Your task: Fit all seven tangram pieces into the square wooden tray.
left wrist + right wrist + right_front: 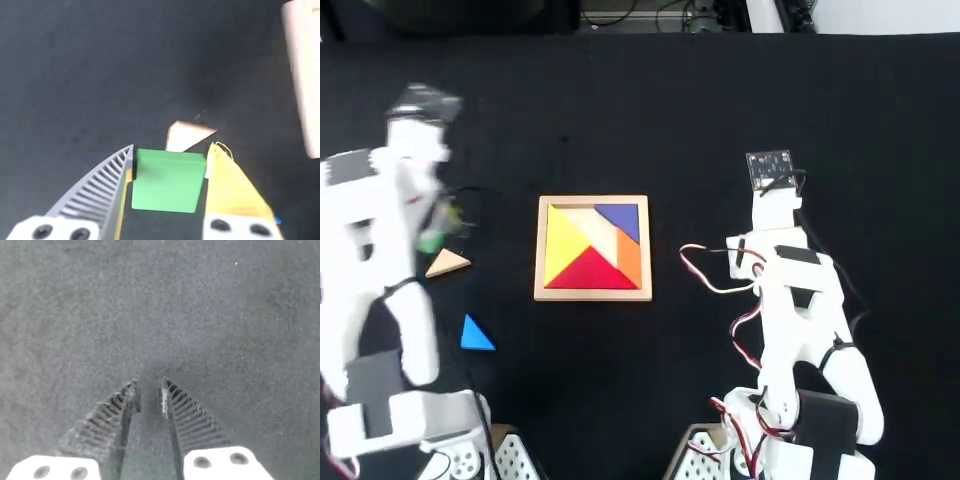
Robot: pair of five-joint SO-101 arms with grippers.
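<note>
Green piece in L pincer, tray part-full

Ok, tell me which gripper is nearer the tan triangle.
Left. The left gripper, holding a green piece, is close by the tan triangle; the right gripper is across the tray, over cloth.

We see matt, slightly fuzzy black cloth under everything. Tray is pale bare wood; green piece has smooth matt paint. Left gripper is ribbed grey and yellow plastic, right gripper ribbed black plastic, arms smooth white plastic.
</note>
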